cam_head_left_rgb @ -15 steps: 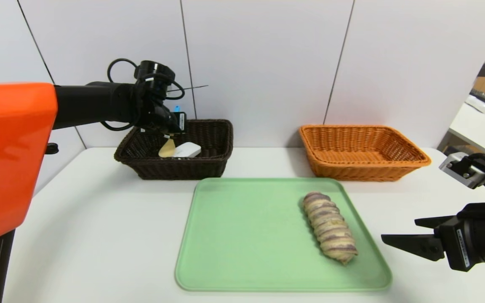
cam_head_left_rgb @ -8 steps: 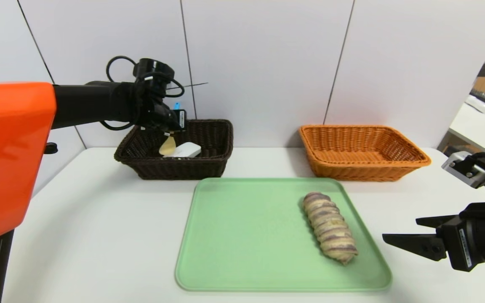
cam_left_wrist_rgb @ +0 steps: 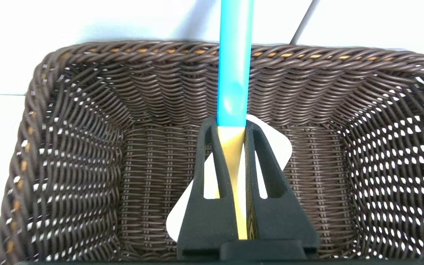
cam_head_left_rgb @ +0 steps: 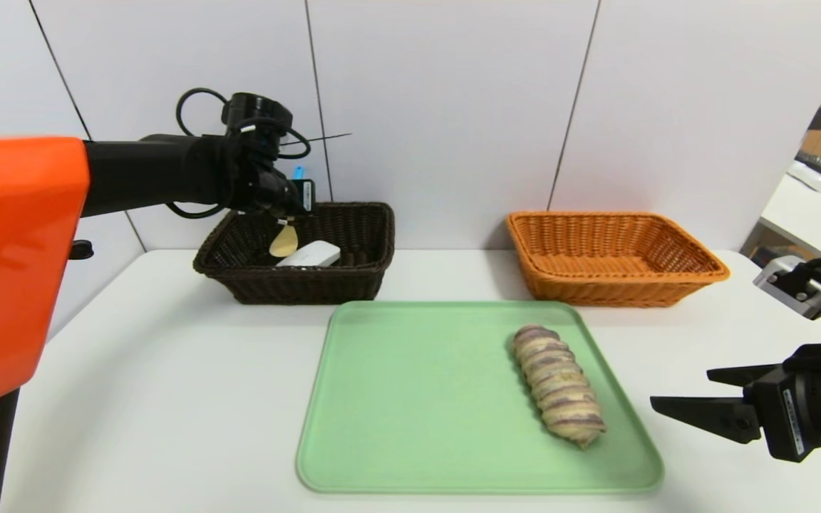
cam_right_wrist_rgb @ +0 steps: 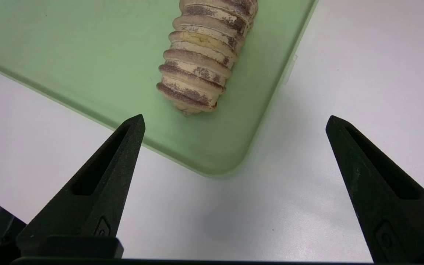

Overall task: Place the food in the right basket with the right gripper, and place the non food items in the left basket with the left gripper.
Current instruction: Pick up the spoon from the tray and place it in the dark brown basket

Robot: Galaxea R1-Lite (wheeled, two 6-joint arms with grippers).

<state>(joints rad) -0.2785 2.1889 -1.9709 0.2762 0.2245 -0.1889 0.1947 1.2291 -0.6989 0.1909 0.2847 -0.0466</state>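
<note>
Clamped on a yellow spoon with a blue handle (cam_left_wrist_rgb: 233,88), the left end effector (cam_left_wrist_rgb: 233,127) is held over the dark brown woven wicker basket (cam_head_left_rgb: 303,283). In that basket a flat white rounded-rectangle case (cam_head_left_rgb: 314,254) is contained. By the spoon's handle the back wall is pointed toward, its bowl being angled down into the basket. On the pale green rectangular tray (cam_head_left_rgb: 439,399) an elongated, purple-striped twisted loaf (cam_head_left_rgb: 559,385) is laid, its long axis slanted from the far side toward the near right corner. Beyond the tray an orange woven wicker basket (cam_head_left_rgb: 617,285) is set on the white desk (cam_head_left_rgb: 161,399). Right of the tray, the right end effector (cam_right_wrist_rgb: 236,121) is held with fingers spread wide.
</note>
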